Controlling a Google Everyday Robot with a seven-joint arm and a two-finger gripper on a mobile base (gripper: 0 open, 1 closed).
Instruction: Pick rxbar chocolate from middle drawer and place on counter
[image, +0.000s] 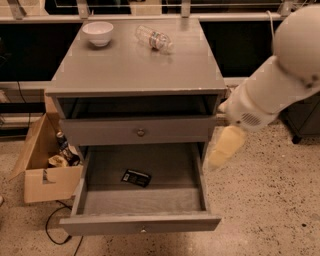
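Speckled floor (270, 200), rxbar chocolate (136, 177) in open middle drawer (140, 223), gripper (224, 149) just rt, jaws' state unclear

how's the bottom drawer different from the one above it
The bottom drawer is pulled out; the upper drawer is pushed in. The bottom drawer shows a black bar inside; the upper drawer hides its contents. Both are grey with a small round knob. The gripper hangs right of the bottom drawer.

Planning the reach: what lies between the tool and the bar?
In the camera view, the tool hangs right of the open drawer; only its right wall and bare floor lie before the bar.
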